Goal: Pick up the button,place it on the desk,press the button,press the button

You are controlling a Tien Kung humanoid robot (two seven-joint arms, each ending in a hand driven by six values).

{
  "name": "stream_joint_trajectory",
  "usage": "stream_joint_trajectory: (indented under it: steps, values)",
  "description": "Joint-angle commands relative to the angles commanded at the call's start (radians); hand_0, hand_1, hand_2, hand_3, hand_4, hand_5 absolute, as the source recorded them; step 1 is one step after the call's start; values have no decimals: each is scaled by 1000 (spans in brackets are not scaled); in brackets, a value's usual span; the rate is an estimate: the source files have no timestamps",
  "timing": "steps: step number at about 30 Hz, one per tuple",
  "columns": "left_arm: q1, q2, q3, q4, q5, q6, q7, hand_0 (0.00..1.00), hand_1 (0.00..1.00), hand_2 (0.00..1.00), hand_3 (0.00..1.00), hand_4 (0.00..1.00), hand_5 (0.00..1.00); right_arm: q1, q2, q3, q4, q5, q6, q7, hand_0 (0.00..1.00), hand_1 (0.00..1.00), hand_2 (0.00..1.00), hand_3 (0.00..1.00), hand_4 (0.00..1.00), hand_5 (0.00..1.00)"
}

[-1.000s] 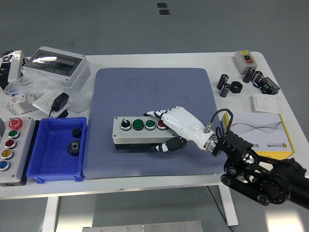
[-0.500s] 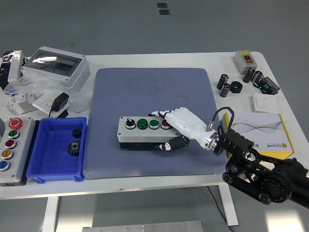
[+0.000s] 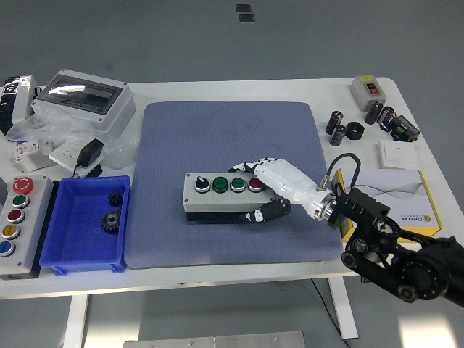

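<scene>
White robot hand (image 3: 272, 190): right, fingers opening around the button box's right end
Button box (image 3: 221, 196): resting on blue mat (image 3: 232, 138)

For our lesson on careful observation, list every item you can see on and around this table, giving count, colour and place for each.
button box: one, grey, four controls on top, on the mat, being released
mat: one, blue-grey, table centre
bin: one, blue, left of the mat
gears: two, dark, in the bin
control station: one, grey, coloured buttons, left edge
enclosure: one, grey, clear lid, far left
adapter: one, black, near the bags
capacitors: several, black, far right
switch box: one, grey, far right corner
carton: one, white and yellow, right
table: one, white
right hand: one, white, black arm, releasing the button box
</scene>
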Motion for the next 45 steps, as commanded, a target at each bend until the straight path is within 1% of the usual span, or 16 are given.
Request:
stream_joint_trajectory:
  steps: [5,6,11,12,16,17,29,30,32,35,37,39,41,43,45]
  values:
    - [-3,1,0,0,2,-1,0,626,551,529,597,625,198,1,-3,1,2,23,7,5,875,822,853,921,595,2]
    - [-4,1,0,0,3,-1,0,626,550,529,597,624,196,2,-3,0,2,26,8,6,900,841,879,947,675,38]
    - [-6,2,0,0,7,-2,0,626,550,529,597,624,196,6,-4,-6,1,36,8,8,900,841,879,947,675,38]
    - [-6,3,0,0,7,-2,0,626,549,527,595,623,195,6,-4,-7,1,38,8,9,901,841,883,951,699,62]
    - [-6,3,-1,0,7,-2,0,626,549,527,595,623,195,7,-6,-8,2,40,9,8,901,841,883,951,699,62]
    - [-6,3,-1,0,8,-1,1,626,548,527,595,619,191,7,-7,-8,3,40,9,9,905,850,886,962,711,67]
    - [-6,1,-1,0,5,-2,1,626,543,525,595,617,189,7,-28,-6,22,62,16,15,909,849,887,964,711,66]
    - [-6,1,0,0,5,-3,1,625,542,525,594,613,185,6,-32,-4,27,67,18,17,908,851,889,967,735,96]
    - [-6,1,0,0,4,-3,1,625,542,525,594,613,185,4,-41,2,40,75,23,20,908,851,889,967,735,96]
    - [-6,1,1,0,3,-3,0,625,542,525,594,613,185,-4,-65,24,76,98,32,28,908,851,889,967,735,96]
    - [-6,0,2,0,0,-3,-1,625,541,523,591,610,181,-23,-96,62,119,137,46,34,904,852,893,972,746,112]
    - [-6,0,3,0,-2,-3,-2,625,541,523,591,610,181,-48,-129,102,164,182,62,23,904,852,893,972,746,112]
    - [-5,0,3,0,-5,-2,-2,625,541,523,591,610,181,-76,-166,144,213,228,83,-18,904,852,893,972,746,112]
    - [-1,-1,2,0,-8,-1,0,624,538,522,589,604,178,-99,-208,195,271,262,133,-85,904,854,898,980,749,116]
    - [2,-2,2,0,-9,-1,2,624,538,522,589,604,178,-107,-238,237,322,247,193,-154,904,854,898,980,749,116]
